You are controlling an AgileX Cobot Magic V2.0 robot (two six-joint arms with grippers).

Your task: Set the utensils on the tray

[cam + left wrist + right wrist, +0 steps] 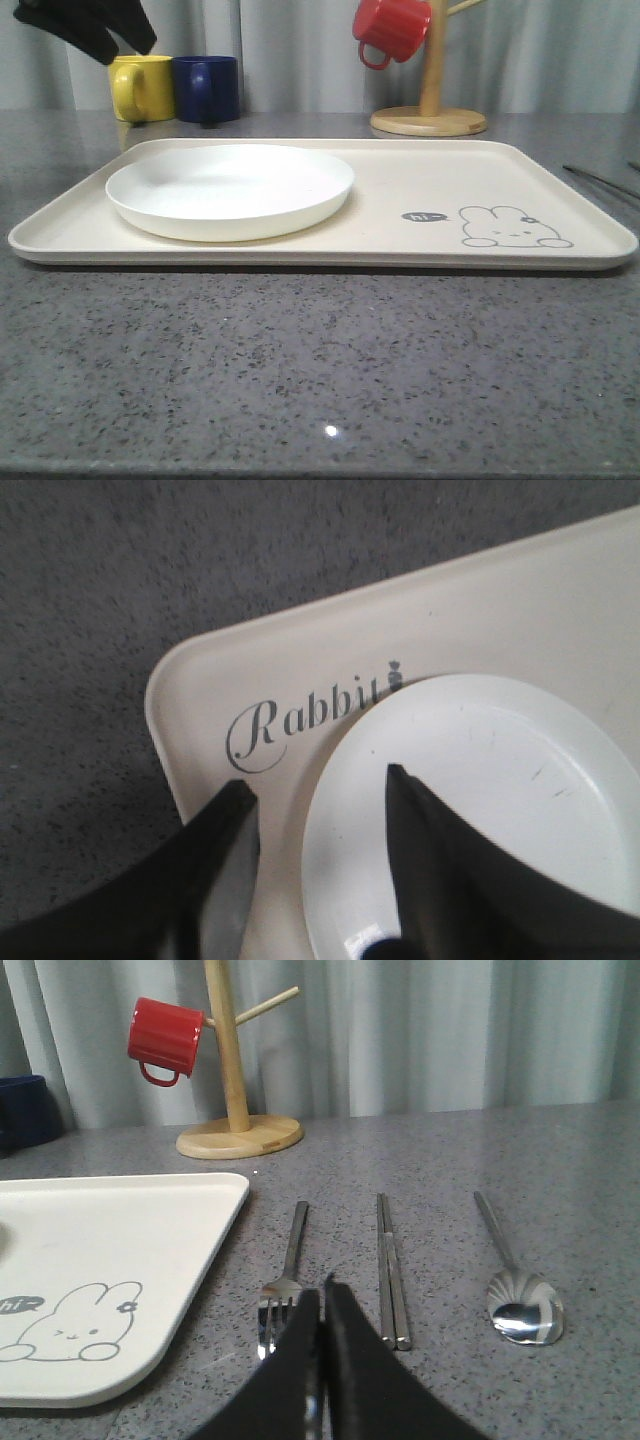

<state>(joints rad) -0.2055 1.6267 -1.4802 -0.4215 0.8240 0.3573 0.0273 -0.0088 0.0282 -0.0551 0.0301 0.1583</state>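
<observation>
The cream tray [420, 190] with its grey rabbit drawing lies across the table, and its corner [120, 1230] also appears in the right wrist view. Beside that corner, on the grey counter, three silver utensils lie side by side: a fork [290, 1260], a pair of chopsticks [390, 1260] and a spoon [522, 1305]. My right gripper [321, 1292] is shut and empty, low over the counter just in front of the fork's tines, partly covering them. My left gripper [320, 780] is open above the tray's lettered corner [200, 700] and the plate's edge; it hangs high at the far left [122, 45].
A round white plate [230, 190] sits on the tray's left half. Behind the tray stand a yellow mug [140, 88] and a blue mug [207, 88]. A wooden mug tree [430, 100] holds a red mug [392, 28]. Thin utensil ends [600, 181] show at the right edge.
</observation>
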